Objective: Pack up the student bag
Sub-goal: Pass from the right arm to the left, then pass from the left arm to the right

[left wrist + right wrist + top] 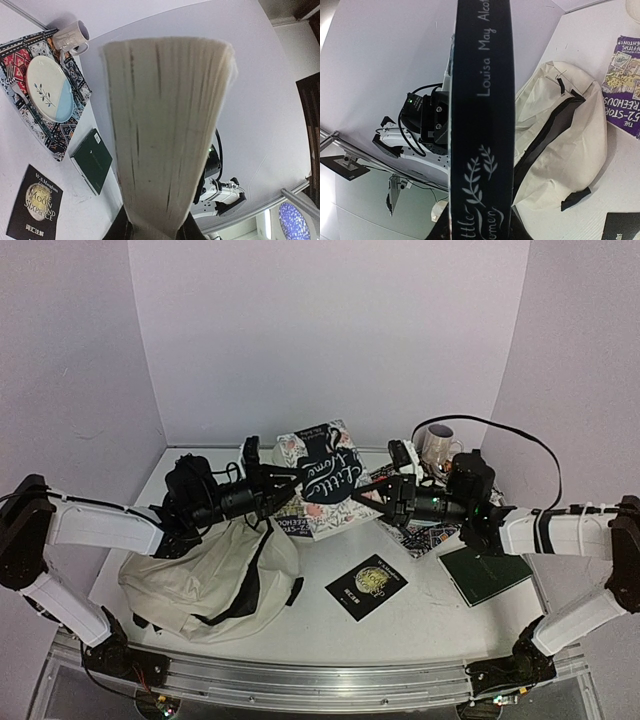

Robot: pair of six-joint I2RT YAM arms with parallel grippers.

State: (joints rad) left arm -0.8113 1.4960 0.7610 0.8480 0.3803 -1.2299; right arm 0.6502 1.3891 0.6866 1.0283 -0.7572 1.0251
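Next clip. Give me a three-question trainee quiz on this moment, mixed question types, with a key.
1. True or false: the book rests inside the bag.
2. The right end effector grips the book by its: A) spine, B) page edge, C) back-cover corner.
3. Fill in: the plate lies on the ____.
Key: 1 false, it is held in the air; 2 A; 3 placemat.
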